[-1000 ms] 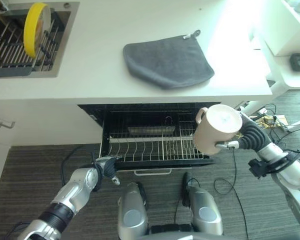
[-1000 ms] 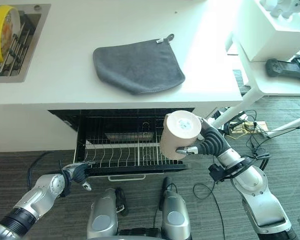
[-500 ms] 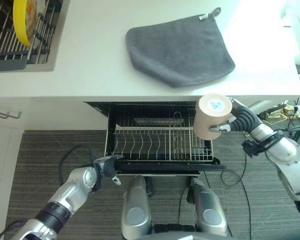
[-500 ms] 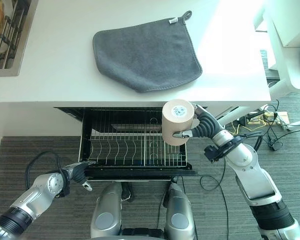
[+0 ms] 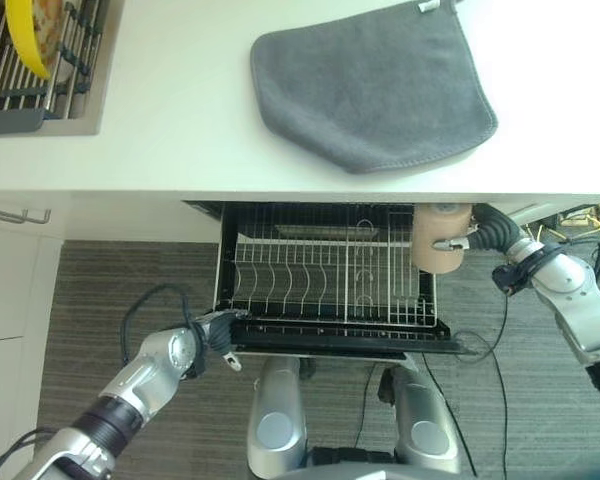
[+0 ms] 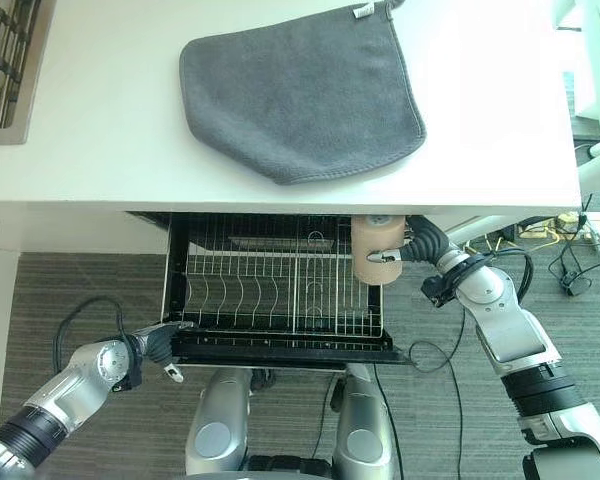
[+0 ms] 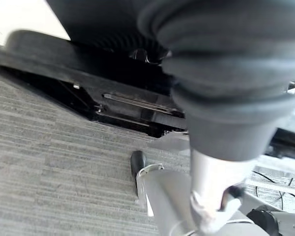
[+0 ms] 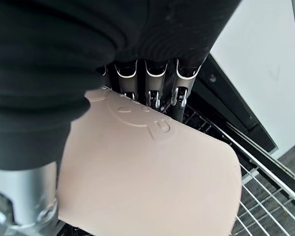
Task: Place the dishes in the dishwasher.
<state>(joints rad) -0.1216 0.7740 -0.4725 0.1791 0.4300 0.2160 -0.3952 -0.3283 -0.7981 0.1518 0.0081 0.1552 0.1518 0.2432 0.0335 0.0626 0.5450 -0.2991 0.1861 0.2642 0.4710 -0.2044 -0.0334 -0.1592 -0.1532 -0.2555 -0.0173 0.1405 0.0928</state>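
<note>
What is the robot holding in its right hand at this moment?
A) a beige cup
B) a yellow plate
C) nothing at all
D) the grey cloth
A: the right hand has its fingers curled round a beige cup, held at the right end of the pulled-out dishwasher rack, just under the counter's edge; the grey cloth lies on the counter.

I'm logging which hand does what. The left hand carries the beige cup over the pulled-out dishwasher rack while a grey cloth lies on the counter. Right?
Not quite: the right hand carries the beige cup, its fingers curled round it in the right wrist view. The left hand is at the front edge of the dishwasher rack. The grey cloth does lie on the counter.
</note>
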